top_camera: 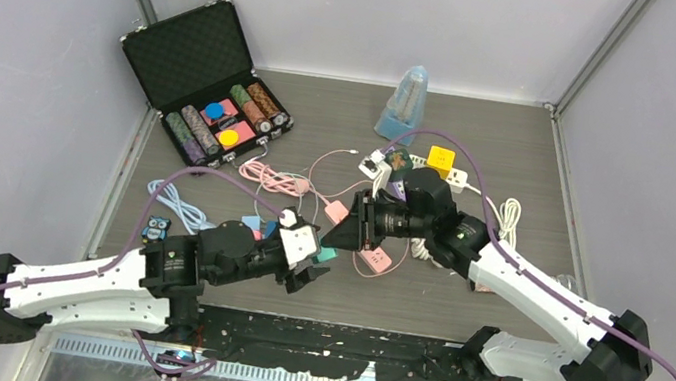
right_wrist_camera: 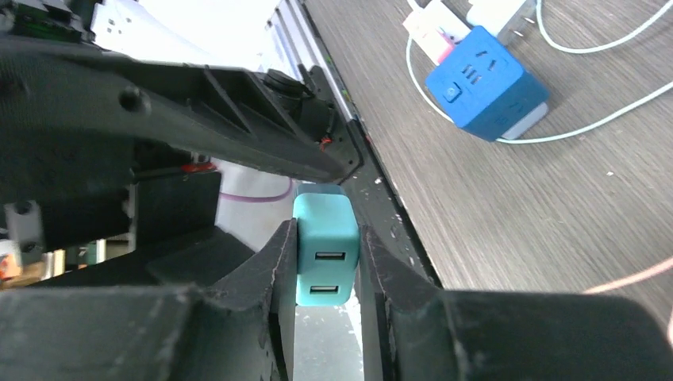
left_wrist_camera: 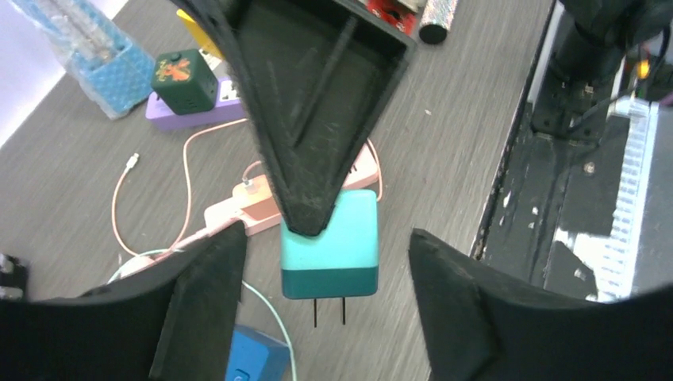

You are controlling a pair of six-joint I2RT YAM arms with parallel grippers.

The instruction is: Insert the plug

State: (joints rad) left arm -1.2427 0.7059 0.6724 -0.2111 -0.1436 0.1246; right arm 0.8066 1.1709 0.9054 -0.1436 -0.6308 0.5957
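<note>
So your right tool (right_wrist_camera: pixel 325 238) is clenched on the teal plug (right_wrist_camera: pixel 324 232), one finger pressed flat on each side. From the right wrist view you can see the plug's two USB ports facing back at the camera. The two metal prongs stick out the other end, pointing toward the left arm.

Your left tool (left_wrist_camera: pixel 325 238) is released. Its fingers (left_wrist_camera: pixel 202 294) are spread wide on either side of the plug with a clear gap on both sides, so it isn't touching it. In the left wrist view, one right-tool finger comes down over the top of the plug.

From the top, the two tools meet nose to nose over the near-middle of the worktop (top_camera: pixel 483 141), and the plug looks to be held up off the surface.

Just beyond the plug there's a pink power strip (left_wrist_camera: pixel 238 210) with a pink cable looping off it. A blue cube socket (right_wrist_camera: pixel 484 87) sits on the left arm's side. Further out there's a purple strip (left_wrist_camera: pixel 198 115) with a green cube (left_wrist_camera: pixel 186 79) plugged in, and a yellow cube (top_camera: pixel 440 160) near it. An open black case (top_camera: pixel 197 58) of poker chips sits at the far left.
</note>
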